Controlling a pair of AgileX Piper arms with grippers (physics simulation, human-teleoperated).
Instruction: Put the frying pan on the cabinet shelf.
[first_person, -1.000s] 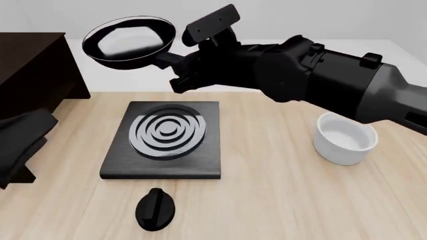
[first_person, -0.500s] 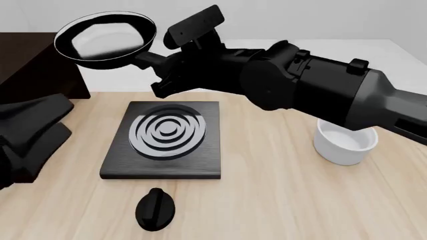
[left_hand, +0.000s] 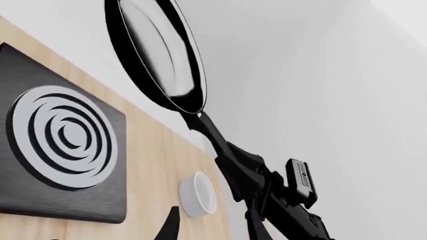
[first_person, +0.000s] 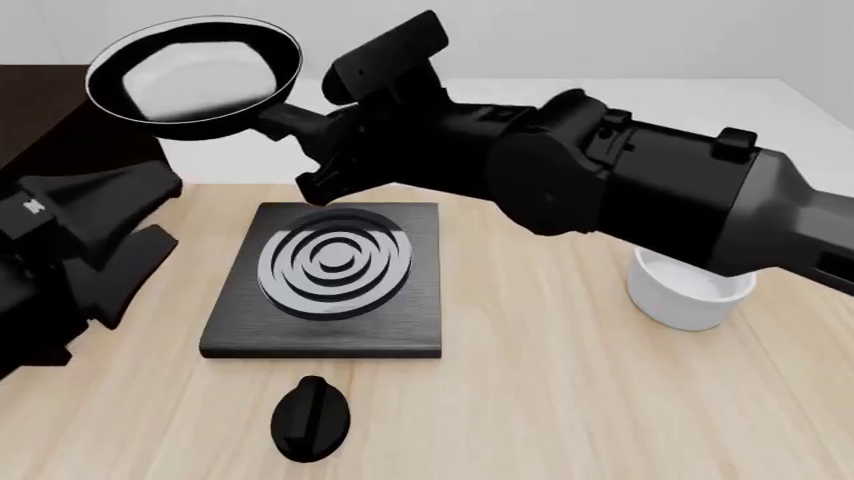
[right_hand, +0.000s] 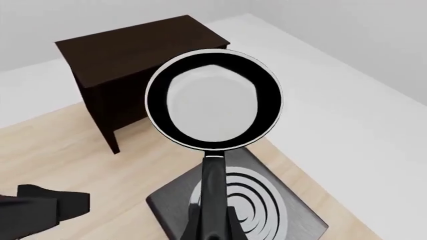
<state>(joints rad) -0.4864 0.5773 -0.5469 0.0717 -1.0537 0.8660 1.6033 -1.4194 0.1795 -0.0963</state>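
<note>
One pan (first_person: 195, 68), held by its handle in the right end effector (first_person: 320, 135), hangs high above the table (first_person: 561, 380), over the far left of the hob (first_person: 331, 275), short of the cabinet (right_hand: 133, 50). Best carried further left, kept level, then lowered flat onto the shelf top and released only once seated. Left end effector (first_person: 114, 225) near the cabinet, fingers apart, gripping nothing; worth avoiding a clash. Bowl (first_person: 687, 285) well clear.
</note>
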